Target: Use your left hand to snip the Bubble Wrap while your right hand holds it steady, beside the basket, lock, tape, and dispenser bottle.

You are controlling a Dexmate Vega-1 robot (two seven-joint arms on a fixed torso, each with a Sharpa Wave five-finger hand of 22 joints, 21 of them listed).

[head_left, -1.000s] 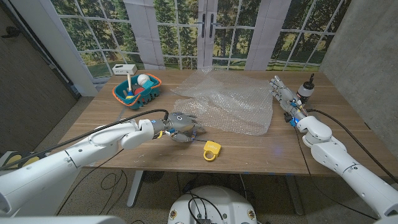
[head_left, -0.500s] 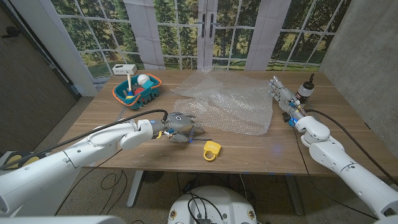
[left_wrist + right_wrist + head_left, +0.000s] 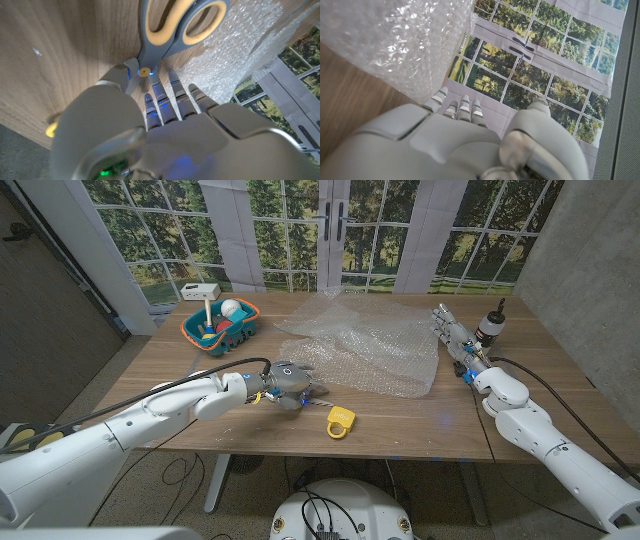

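Several small items, one a white ball [image 3: 230, 307], fill the basket [image 3: 221, 326].

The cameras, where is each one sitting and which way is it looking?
Head view: up on the robot's head, looking down at the table, both arms reaching in.
Left wrist view: on the left wrist, looking along the left hand at the scissors.
Right wrist view: on the right wrist, looking along the right hand toward the window.
All three share the bubble wrap.
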